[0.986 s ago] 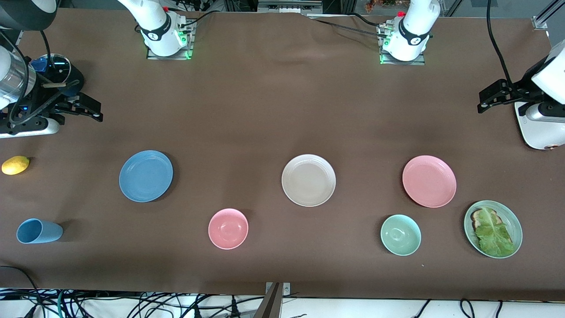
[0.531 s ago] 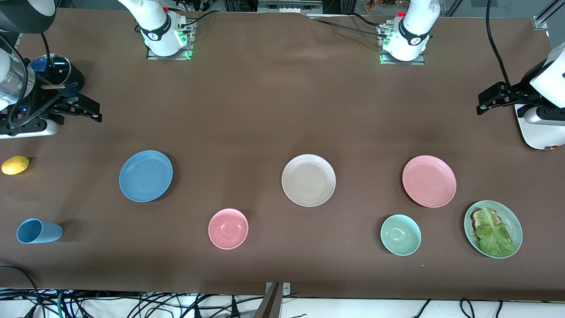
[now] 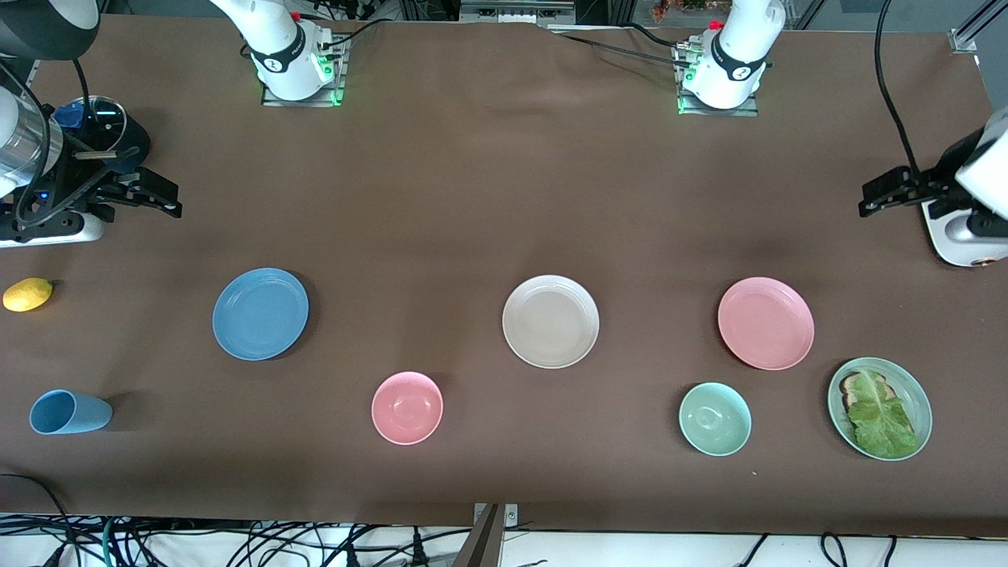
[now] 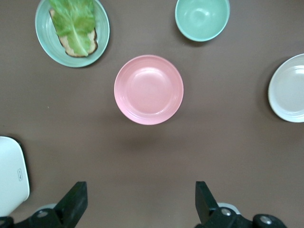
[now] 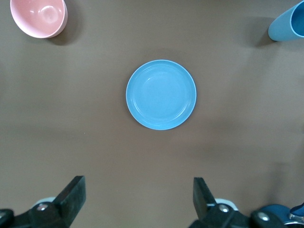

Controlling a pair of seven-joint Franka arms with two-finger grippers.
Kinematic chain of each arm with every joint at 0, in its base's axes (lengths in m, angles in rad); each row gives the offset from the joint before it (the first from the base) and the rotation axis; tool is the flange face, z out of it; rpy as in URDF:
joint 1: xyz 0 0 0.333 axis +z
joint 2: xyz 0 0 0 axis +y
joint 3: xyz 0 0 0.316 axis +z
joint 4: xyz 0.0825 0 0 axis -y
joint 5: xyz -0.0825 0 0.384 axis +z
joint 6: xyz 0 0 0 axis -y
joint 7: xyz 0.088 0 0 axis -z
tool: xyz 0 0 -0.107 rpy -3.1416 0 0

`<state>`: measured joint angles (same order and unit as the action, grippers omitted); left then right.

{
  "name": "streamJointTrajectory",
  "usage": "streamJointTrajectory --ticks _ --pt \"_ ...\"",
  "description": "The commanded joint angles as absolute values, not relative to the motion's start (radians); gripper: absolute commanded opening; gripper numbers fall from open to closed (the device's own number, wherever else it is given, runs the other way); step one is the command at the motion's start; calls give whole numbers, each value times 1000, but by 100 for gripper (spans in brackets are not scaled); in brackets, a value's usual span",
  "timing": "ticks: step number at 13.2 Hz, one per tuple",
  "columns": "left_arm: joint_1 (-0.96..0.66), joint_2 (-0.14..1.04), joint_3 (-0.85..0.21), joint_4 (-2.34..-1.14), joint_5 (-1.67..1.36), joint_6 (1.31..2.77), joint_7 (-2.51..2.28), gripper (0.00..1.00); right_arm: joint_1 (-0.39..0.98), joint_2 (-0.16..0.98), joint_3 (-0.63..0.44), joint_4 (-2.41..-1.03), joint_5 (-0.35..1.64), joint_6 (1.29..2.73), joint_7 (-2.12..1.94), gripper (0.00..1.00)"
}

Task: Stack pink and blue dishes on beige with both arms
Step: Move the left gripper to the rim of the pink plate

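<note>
The blue plate (image 3: 260, 313) lies toward the right arm's end of the brown table, the beige plate (image 3: 550, 320) in the middle, and the pink plate (image 3: 765, 323) toward the left arm's end. All three are apart and flat on the cloth. My right gripper (image 3: 169, 198) hangs open and empty over bare cloth; its wrist view shows the blue plate (image 5: 161, 94) ahead of the open gripper (image 5: 137, 184). My left gripper (image 3: 870, 201) hangs open and empty beside a white device; its wrist view shows the pink plate (image 4: 148, 89) and the beige plate's (image 4: 289, 88) edge ahead of the gripper (image 4: 140, 190).
Nearer the front camera stand a pink bowl (image 3: 407, 407), a green bowl (image 3: 715, 418), a green plate with lettuce (image 3: 880, 408) and a lying blue cup (image 3: 69, 412). A lemon (image 3: 27, 294) lies at the right arm's end. A white device (image 3: 957, 236) sits at the left arm's end.
The left gripper has drifted slightly down and toward the front camera. The right gripper has barely shifted. No dish has moved.
</note>
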<state>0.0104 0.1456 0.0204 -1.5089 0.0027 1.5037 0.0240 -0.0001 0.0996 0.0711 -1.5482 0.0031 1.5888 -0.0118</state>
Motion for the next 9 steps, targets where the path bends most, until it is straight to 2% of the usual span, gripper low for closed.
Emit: streamJointTrajectory --ticks 1,6,9 --pt "9 248 14 -1474 0 1503 -10 100 -3 84 69 -1568 12 1605 -8 100" --pt "20 380 18 -1471 2 1508 -35 100 -3 87 64 -1565 11 1612 -8 100" --pt "37 452 21 -1473 8 1586 -32 100 -3 87 60 -1566 11 1611 -8 100"
